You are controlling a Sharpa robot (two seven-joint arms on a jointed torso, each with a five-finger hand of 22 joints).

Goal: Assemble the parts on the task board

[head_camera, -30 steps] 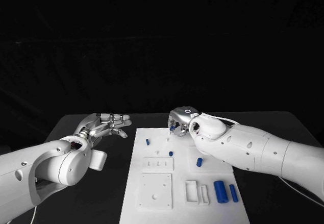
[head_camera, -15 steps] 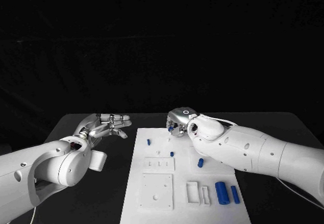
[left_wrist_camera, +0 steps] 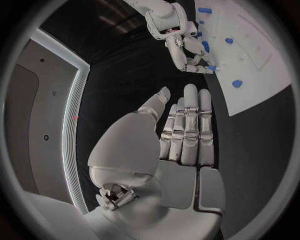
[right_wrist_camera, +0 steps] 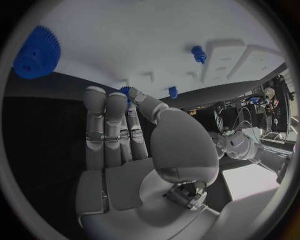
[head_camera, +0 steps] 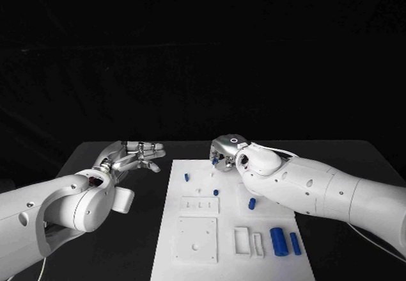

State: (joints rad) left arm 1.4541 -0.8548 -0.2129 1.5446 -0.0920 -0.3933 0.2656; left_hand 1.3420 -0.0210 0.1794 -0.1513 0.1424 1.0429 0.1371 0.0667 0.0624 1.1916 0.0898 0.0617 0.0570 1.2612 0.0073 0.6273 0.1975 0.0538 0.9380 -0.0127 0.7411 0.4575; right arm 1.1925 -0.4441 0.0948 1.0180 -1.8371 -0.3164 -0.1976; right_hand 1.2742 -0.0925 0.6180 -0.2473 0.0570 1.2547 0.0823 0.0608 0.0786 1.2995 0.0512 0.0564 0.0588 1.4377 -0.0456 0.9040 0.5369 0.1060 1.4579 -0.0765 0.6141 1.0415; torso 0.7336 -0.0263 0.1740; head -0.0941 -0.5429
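Fingers of the right robot hand (head_camera: 224, 157) pinch a small blue toothed part (right_wrist_camera: 125, 91) above the far end of the white rectangular task board (head_camera: 231, 267); left robot hand (head_camera: 133, 156) hovers over the black desk (head_camera: 93, 161) beside the board, fingers straight, holding nothing.

Bare black table (head_camera: 126, 248) beside task board (head_camera: 231, 267)

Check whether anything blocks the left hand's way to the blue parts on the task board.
Nothing visible does. The left hand hovers open over the black table beside the task board. Bare table and bare board lie between it and the nearest blue part. The right hand works at the far edge.
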